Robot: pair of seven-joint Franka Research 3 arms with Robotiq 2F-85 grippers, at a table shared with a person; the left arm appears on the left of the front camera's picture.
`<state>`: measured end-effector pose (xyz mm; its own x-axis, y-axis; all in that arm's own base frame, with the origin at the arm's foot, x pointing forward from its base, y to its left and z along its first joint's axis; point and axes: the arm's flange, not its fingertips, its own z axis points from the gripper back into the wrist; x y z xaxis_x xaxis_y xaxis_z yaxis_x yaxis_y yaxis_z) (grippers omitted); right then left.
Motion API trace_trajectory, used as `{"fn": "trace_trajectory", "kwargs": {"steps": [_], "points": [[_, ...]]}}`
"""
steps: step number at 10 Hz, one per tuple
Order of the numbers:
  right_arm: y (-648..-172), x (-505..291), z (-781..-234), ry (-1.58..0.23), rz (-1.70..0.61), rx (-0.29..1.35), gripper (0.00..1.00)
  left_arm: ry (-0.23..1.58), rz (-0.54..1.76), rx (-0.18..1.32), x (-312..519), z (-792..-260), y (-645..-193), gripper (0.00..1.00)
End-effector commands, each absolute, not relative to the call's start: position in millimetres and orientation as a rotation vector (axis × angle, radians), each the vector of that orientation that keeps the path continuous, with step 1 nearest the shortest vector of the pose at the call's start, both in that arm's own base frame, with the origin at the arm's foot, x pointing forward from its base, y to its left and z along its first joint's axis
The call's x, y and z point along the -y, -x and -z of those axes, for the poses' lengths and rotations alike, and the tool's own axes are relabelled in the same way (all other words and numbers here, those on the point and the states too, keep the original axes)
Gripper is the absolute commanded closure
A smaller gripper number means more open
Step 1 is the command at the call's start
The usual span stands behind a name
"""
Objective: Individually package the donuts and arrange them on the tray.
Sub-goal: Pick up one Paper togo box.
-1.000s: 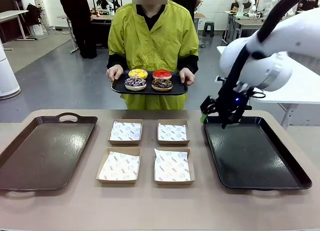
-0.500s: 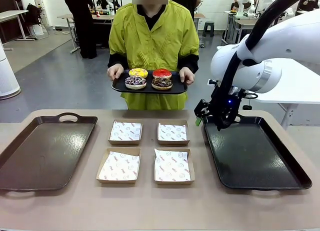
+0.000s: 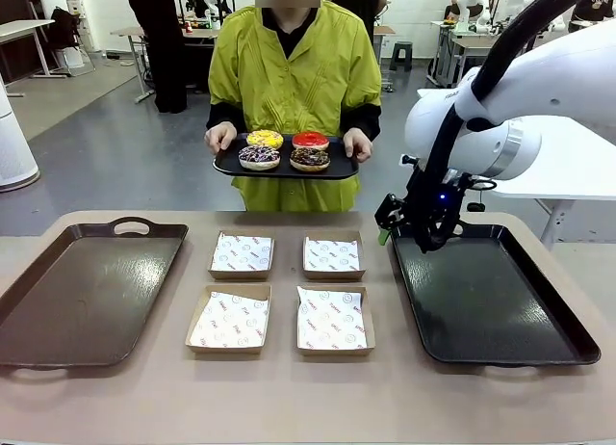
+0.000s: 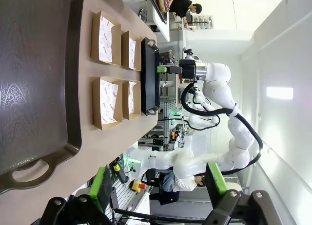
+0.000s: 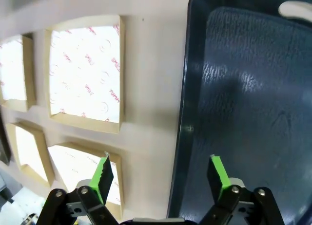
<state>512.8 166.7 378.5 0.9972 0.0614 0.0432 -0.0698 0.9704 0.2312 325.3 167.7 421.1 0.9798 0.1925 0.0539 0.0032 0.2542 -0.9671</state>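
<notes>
Your right tool [image 3: 402, 223] and left tool [image 4: 158, 182] are both wide open and hold nothing. The four iced ring donuts [image 3: 310, 159] sit on a small black tray [image 3: 289, 174] that the person [image 3: 294, 79] holds up (past the desk [image 3: 289, 392]). If you grab too hard, you may squash the icing or tip that tray.

- Right arm [image 3: 510, 108]: white, enters from the right side, elbow high, wrist bent downward.
- Right gripper [image 3: 404, 235]: points down, 2 jaws spread wide, holding nothing (green pads face each other).
- Left gripper [image 4: 157, 183]: 2 jaws spread equally wide, holding nothing, aimed roughly level toward the other arm.
</notes>
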Motion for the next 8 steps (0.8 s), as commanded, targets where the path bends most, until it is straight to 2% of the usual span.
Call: {"fn": "trace_trajectory", "kwargs": {"steps": [1,8], "points": [[-535.0,-201.8,-378.1,-0.113,-0.049,0.008,0.0,1.328,-0.13,0.183,-169.6,-423.0,-324.3,0.0],[-584.8,-249.1,-322.7,-0.031,-0.08,-0.07,0.0,1.328,-0.13,0.183,-169.6,-423.0,-324.3,0.0]]}}
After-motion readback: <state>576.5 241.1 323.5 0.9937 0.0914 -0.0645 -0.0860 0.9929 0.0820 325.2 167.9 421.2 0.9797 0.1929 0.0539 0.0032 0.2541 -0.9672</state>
